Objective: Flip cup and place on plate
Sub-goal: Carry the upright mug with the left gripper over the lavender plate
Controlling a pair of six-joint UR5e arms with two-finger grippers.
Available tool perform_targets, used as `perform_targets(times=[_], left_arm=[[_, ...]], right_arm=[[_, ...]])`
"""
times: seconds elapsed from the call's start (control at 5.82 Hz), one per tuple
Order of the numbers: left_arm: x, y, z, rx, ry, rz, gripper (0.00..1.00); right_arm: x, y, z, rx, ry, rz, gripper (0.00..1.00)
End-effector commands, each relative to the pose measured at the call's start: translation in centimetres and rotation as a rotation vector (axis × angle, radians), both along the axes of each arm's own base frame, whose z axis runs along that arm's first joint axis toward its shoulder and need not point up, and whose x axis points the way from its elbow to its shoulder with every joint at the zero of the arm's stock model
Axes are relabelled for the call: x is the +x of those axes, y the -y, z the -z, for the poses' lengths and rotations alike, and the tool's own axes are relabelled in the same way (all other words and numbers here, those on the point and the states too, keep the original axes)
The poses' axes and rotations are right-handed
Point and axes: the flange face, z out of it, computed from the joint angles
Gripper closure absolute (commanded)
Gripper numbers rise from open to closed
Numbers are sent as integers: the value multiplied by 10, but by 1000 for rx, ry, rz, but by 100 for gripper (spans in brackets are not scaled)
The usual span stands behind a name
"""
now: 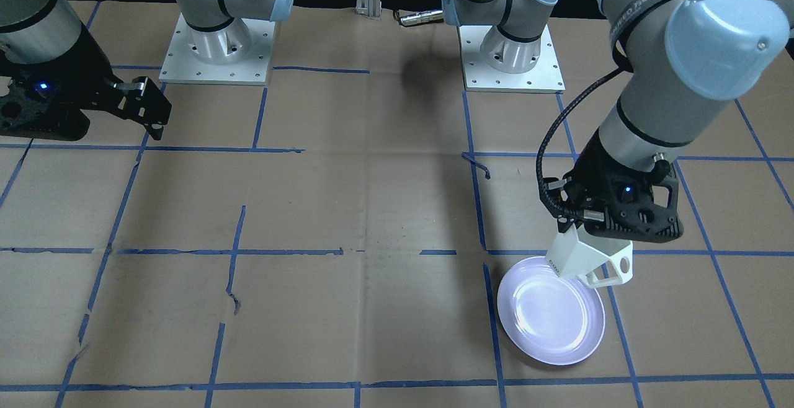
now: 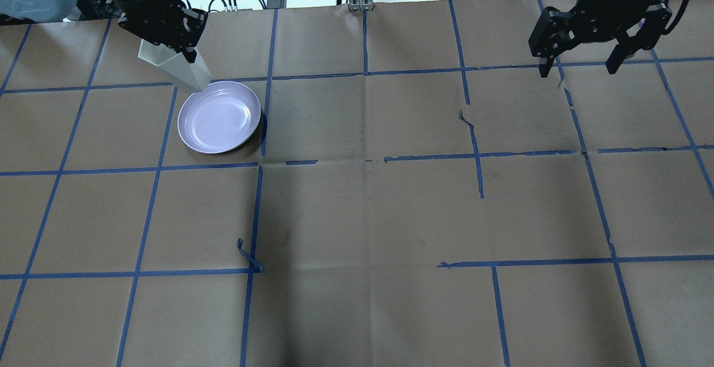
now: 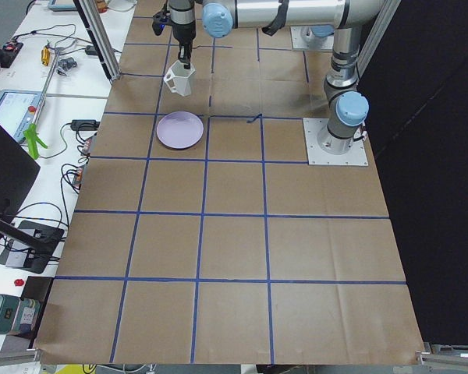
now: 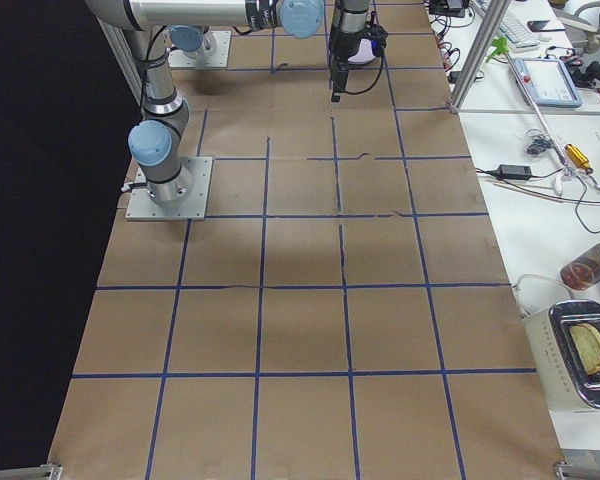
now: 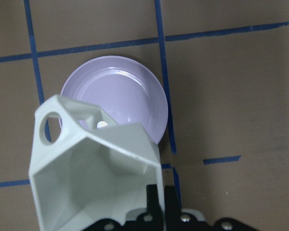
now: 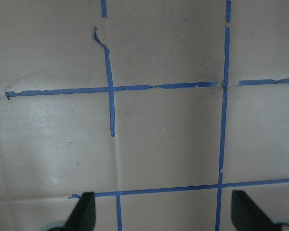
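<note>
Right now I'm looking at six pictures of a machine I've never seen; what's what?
Two robot arms stand at a paper-covered table marked with blue tape. Four pictures come from fixed cameras: front, overhead, each table end. Two come from cameras on the wrists. The left gripper is shut on a white faceted cup, holding it mouth-up in the air by the edge of a lavender plate that lies on the table. The right gripper hangs open and empty.
</note>
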Motion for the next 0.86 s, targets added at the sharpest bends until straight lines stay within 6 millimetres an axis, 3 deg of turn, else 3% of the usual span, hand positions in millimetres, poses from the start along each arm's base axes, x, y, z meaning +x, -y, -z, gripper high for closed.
perform_targets(times=[0.0,0.34,0.69], left_arm=[[10,26,77,39,47,60,100],[12,35,149,63,49,66,100],[18,37,176,115,79,71,100]], right_arm=[[0,0,0,1,0,0,0],[0,0,0,1,0,0,0],[0,0,0,0,0,0,0]])
